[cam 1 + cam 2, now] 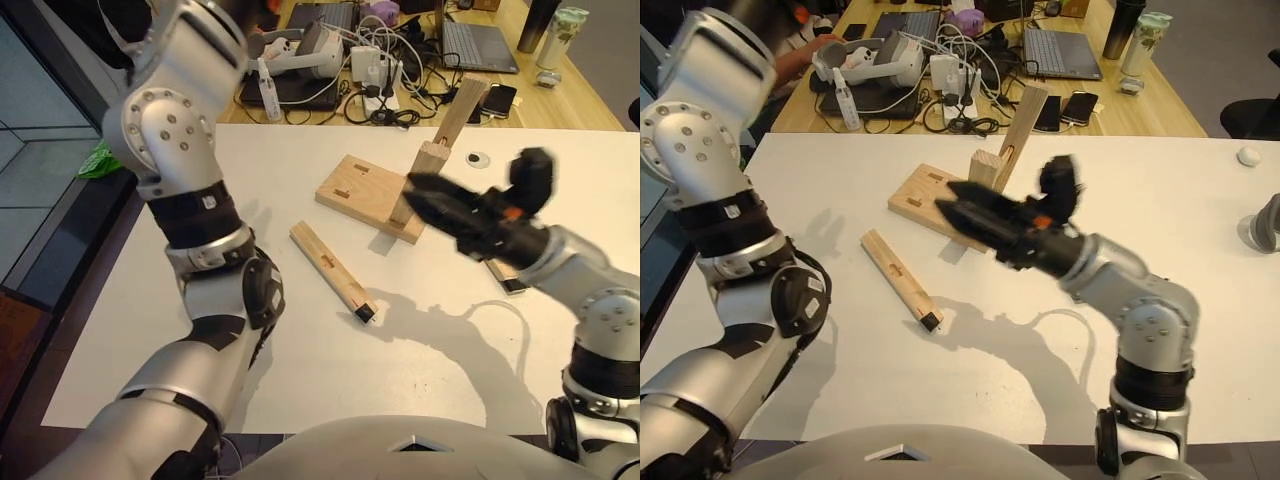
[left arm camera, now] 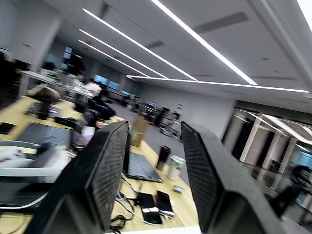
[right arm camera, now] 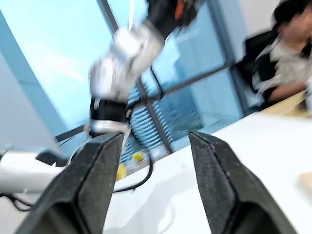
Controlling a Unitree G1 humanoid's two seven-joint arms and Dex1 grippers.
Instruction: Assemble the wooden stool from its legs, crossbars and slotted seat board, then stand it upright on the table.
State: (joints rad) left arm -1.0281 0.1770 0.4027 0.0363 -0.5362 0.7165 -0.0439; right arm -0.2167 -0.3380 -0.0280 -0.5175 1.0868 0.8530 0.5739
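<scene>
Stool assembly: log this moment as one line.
seat board flat, standing leg tilted | loose leg on table | right gripper open beside board | left gripper open, raised

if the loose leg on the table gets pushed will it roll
The loose leg looks square-sided and lies flat, so it would probably slide, not roll. Apparently solid wood, likely stiff. Its black end cap may drag.

Left tool (image 2: 155, 127), right tool (image 3: 156, 134): both agape.

No text, label, number or sign is legible. The seat board (image 1: 355, 188) and the loose leg (image 1: 330, 268) show bare wood with dark slots. Any print on the devices (image 1: 370, 65) on the far desk (image 1: 570, 105) is too small to read.
</scene>
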